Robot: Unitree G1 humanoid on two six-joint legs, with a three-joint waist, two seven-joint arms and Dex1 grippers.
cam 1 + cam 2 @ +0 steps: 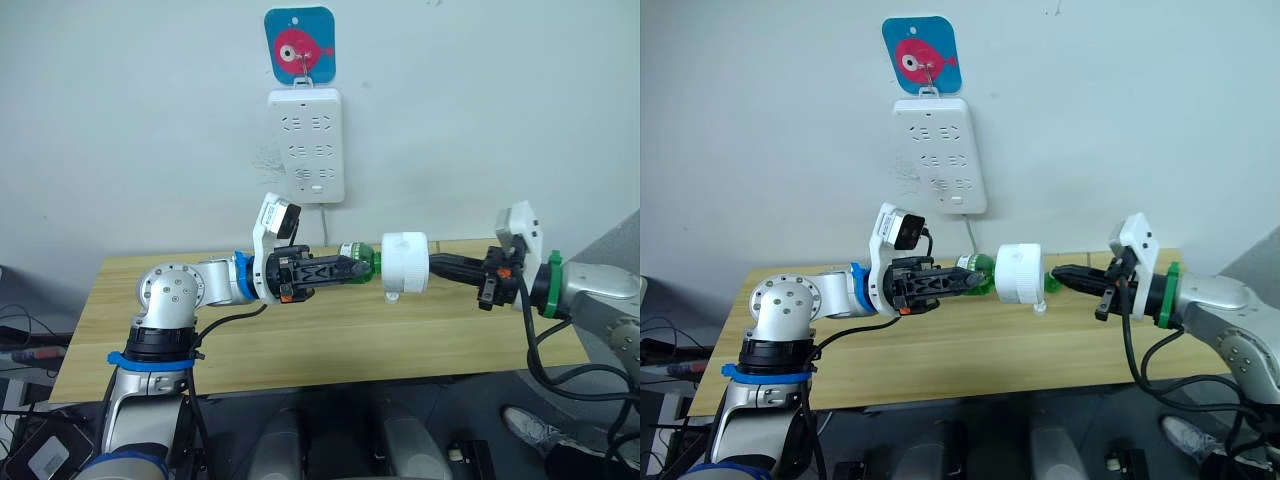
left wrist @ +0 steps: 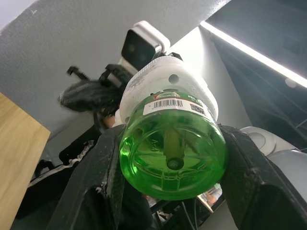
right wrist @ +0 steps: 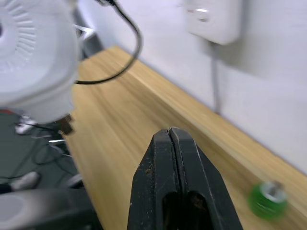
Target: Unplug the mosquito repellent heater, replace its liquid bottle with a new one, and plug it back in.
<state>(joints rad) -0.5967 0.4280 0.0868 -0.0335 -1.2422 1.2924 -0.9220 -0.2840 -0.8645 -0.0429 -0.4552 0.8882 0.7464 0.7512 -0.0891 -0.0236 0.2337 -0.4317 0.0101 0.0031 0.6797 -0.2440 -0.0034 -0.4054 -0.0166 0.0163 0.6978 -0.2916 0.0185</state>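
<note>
The white mosquito repellent heater hangs in the air above the table, its prongs pointing down. A translucent green bottle sticks out of its left side, its neck partly hidden inside the heater. My left gripper is shut on this bottle. My right gripper is shut on nothing, its tips just right of the heater; contact cannot be told. A second small green bottle stands on the table behind. I cannot tell which of the two is the new one.
The white power strip hangs on the wall above and behind the heater, under a blue and red fish hook, with its cable running down. The wooden table lies below both arms. Cables hang off my right arm.
</note>
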